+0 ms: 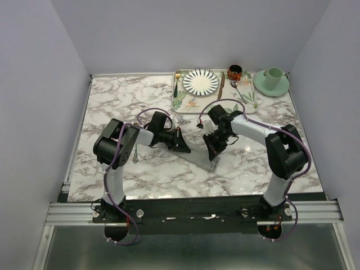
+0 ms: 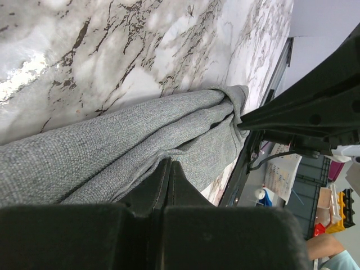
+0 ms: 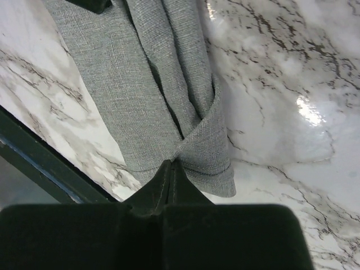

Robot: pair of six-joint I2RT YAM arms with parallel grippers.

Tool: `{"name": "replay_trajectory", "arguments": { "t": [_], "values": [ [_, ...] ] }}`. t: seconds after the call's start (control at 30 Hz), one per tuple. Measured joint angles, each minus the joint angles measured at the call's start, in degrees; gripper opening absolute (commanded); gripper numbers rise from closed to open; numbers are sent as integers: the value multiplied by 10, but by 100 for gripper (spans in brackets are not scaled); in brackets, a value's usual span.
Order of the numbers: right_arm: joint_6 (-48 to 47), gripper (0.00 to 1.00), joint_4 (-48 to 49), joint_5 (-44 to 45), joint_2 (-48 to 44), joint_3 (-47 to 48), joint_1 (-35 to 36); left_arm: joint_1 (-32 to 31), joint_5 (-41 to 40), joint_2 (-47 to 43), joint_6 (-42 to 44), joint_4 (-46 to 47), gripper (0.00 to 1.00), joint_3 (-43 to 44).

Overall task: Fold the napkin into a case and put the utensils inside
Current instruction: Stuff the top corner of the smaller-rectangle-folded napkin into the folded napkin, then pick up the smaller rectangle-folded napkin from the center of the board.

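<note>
1. The black-and-white left arm bends inward at the elbow. Its black left gripper has its jaws closed, pinching the grey cloth napkin.
2. The right arm mirrors it. The right gripper also has its jaws closed, pinching the same napkin.

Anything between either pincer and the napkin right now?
Nothing visible. The left pincer and the right pincer are each shut directly on a fold of the napkin, with no object between. The leaf-patterned tray sits farther back, apart from it.
</note>
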Motion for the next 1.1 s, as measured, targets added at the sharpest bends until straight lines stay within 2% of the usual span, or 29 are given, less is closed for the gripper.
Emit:
{"name": "replay_trajectory", "arguments": {
  "t": [0.13,0.17,0.2,0.3,0.43,0.57,0.6,0.67,0.7,1.0,1.1],
  "values": [
    [-1,4,0,23,0,0,29,0,0,0,0,0,0,0],
    [-1,7,0,28,0,0,33,0,0,0,0,0,0,0],
    [-2,13,3,33,0,-1,37,0,0,0,0,0,0,0],
    [-7,20,9,42,3,-9,40,0,0,0,0,0,0,0],
    [-7,24,16,35,8,-15,40,0,0,0,0,0,0,0],
    [-11,35,7,28,1,-12,39,0,0,0,6,-1,0,0],
    [-15,41,-3,26,-2,-5,35,0,0,0,7,-1,0,0],
    [-23,46,-20,21,-5,12,31,0,0,0,10,-2,0,1],
    [-29,52,-27,20,-6,24,28,0,0,0,12,-3,0,1],
    [-77,68,-40,-3,-4,123,7,-2,1,0,26,-8,0,4],
    [-81,69,-36,-25,30,151,7,-2,1,0,26,-8,0,4]
  ]
}}
